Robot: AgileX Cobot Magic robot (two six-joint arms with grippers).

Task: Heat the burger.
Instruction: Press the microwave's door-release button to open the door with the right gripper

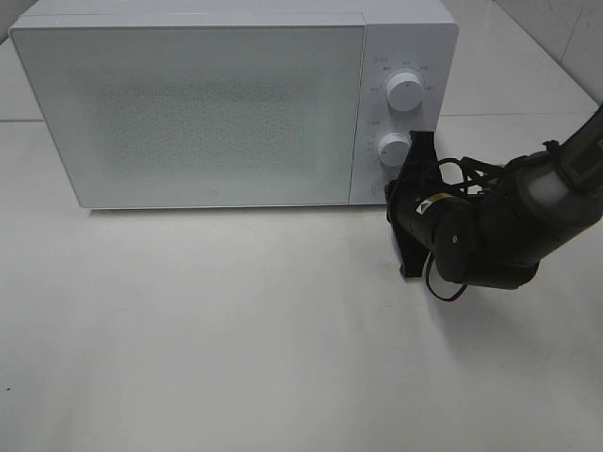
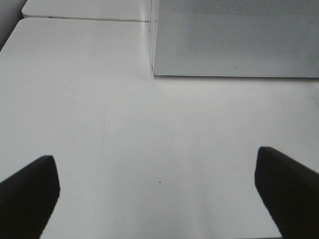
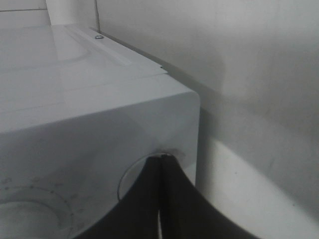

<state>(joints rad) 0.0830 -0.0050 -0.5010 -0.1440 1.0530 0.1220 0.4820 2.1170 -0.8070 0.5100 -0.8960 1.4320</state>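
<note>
Right gripper [image 3: 162, 158] pressed together, tips touching the round button [image 3: 130, 180] low on the microwave [image 1: 188, 104] panel, below two knobs [image 1: 405, 91]. Door shut. Left gripper [image 2: 155, 159] spread wide above the table [image 2: 124, 124]. I can't see the burger from any view.

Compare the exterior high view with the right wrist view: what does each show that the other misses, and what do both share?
Only exterior high: the microwave with its closed door in full, the upper knob, the table in front and the right arm. Only right wrist: the right gripper shut, tips together at the rim of a round button, and the microwave's side panel. Both: the microwave's control-panel corner with that gripper at it. The burger shows in neither.
</note>
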